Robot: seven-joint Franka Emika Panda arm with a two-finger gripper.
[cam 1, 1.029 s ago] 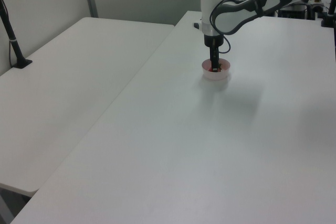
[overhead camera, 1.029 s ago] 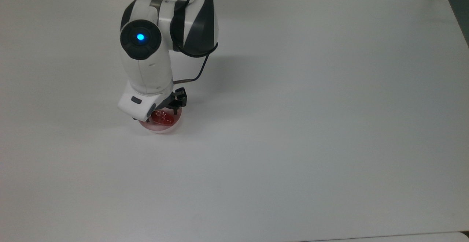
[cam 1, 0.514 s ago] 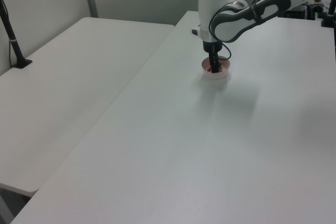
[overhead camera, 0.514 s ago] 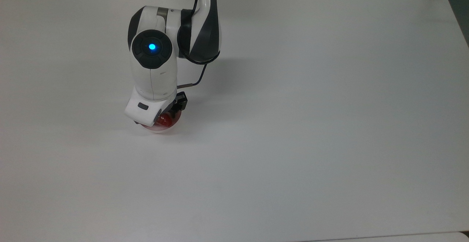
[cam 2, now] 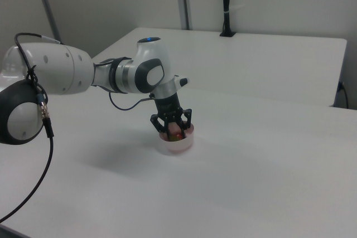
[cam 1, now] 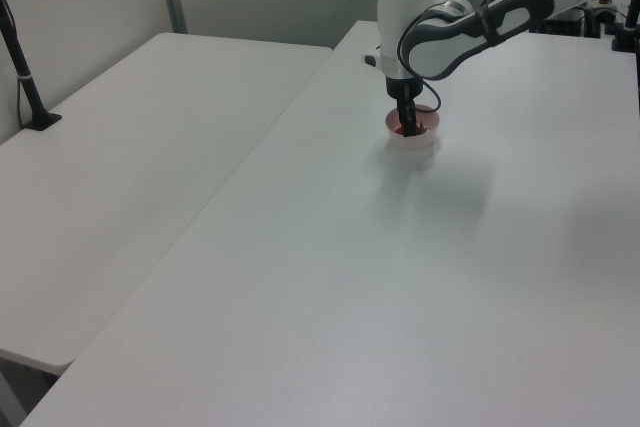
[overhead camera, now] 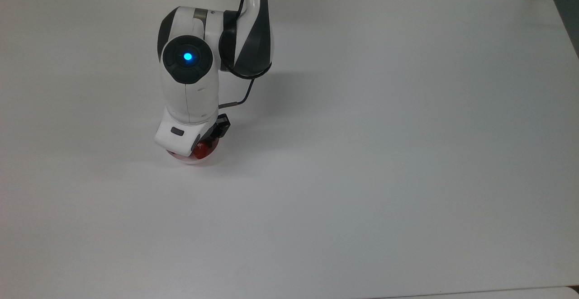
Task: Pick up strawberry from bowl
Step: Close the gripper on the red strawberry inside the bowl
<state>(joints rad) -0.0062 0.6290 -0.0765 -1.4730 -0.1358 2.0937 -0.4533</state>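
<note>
Item one, the bowl: small, round, pale pink inside and whitish outside, standing on the white table left of its centre as the top view frames it, well in from every edge. Item two, the strawberry: red and glossy, lying inside the bowl; in the top view I see only a sliver of it past the wrist housing, and in the right view a spot of red shows between the fingers. Item three, the gripper: pointed straight down with its tips lowered into the bowl, the two dark fingers set apart on either side of the strawberry (I cannot tell from here whether they touch it). Item four, the arm: white with dark joints, a blue light lit on its cap, reaching in from the table's far edge in the top view, a black cable looping along it. Item five, a second white table, just beside the first on the left view's left, with a black post standing partway along its left edge.
</note>
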